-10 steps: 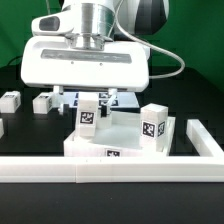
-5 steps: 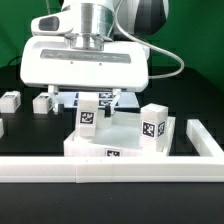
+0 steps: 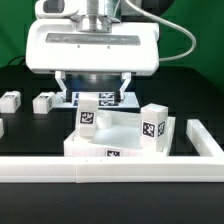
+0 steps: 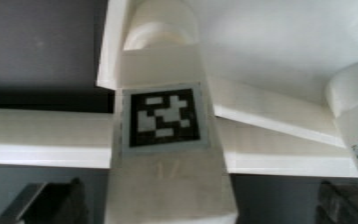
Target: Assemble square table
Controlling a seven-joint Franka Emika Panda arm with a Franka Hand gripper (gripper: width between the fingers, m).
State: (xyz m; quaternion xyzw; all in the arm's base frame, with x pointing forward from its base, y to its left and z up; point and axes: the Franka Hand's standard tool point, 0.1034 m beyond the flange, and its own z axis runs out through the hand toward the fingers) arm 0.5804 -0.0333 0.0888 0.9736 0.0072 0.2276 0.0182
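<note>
The gripper [image 3: 95,93] hangs spread wide above the black table [image 3: 35,130], apparently a green wall [image 3: 10,30] behind.

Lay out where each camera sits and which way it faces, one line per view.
Exterior view: off the arm, low, behind the border rail, facing the tabletop; shows the open gripper head-on.
Wrist view: on the wrist, looking down onto an upright leg; dark fingertips barely show.
Shared: that leg and the tabletop.
</note>
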